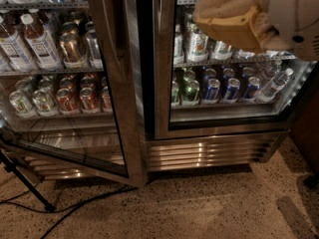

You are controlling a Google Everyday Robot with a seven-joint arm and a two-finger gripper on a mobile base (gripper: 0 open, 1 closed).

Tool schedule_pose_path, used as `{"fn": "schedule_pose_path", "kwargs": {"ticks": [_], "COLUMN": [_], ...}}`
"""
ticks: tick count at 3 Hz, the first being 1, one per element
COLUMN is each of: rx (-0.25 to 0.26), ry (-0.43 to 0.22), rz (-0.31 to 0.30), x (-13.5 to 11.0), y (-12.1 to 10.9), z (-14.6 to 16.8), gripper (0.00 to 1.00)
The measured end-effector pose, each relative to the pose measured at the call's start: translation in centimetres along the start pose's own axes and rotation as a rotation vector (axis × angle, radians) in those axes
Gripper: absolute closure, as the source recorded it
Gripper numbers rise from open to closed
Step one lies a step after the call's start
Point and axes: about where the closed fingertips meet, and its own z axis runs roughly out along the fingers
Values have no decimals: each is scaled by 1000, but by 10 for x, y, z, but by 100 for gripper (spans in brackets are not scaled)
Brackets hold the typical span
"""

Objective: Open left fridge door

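Observation:
The left fridge door (128, 108) is a glass pane in a brushed steel frame. It stands swung out toward me, its right edge away from the cabinet, with a dark gap between it and the centre post. Its vertical handle strip (110, 39) runs along that free edge. My gripper (230, 20), tan with a white wrist behind it, is at the top right in front of the upper part of the right door, well apart from the left door and touching nothing that I can see.
The right glass door (163, 83) is shut. Bottles and cans fill the shelves behind both doors. A steel vent grille (209, 154) runs along the base. A black stand leg (27, 185) and cable (84, 203) lie on the speckled floor at lower left.

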Motion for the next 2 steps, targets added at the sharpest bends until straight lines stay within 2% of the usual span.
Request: {"fn": "schedule_pose_path", "kwargs": {"ticks": [1,2], "rx": [28,35], "ry": [2,18], "rz": [52,131], "x": [13,46], "y": [-18,-43], "z": [29,78], "gripper": [100,100]}}
